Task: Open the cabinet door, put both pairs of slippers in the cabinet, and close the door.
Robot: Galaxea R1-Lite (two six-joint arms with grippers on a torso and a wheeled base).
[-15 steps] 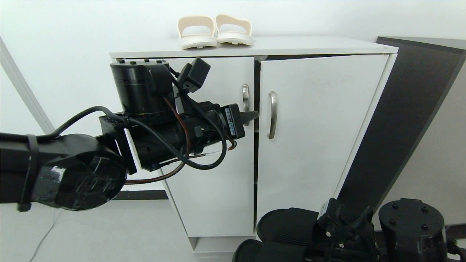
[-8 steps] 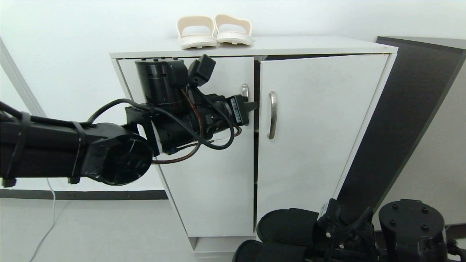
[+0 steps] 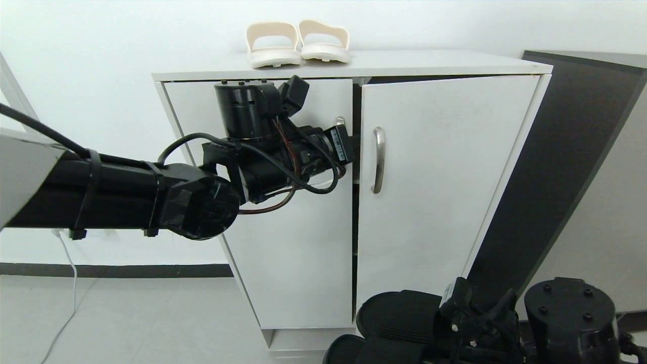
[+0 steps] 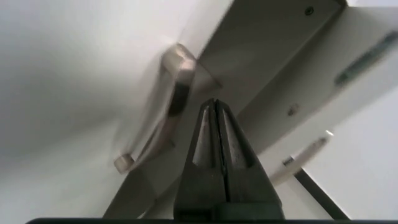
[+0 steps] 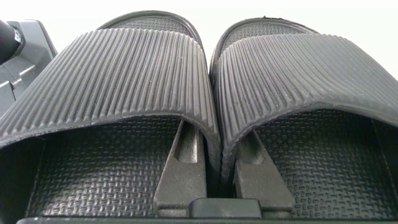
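left arm outstretched forward | left pincer [image 4: 215,121] pressed closed | right pincer [image 5: 219,169] low, clamped

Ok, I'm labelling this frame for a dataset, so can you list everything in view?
cabinet: 1, white, against the wall, facing the robot
doors: 2, white, cabinet front, with a dark gap between them
handles: 2, silver, upright, one on each side of the gap
cream slippers: 1 pair, on the cabinet top
black slippers: 1 pair, low on the robot's right, held
panel: 1, dark, right of the cabinet
cable: 1, white, on the floor at left
left gripper: 1, black, shut, tip at the gap by the left door's handle
right gripper: 1, black, shut on the black slippers
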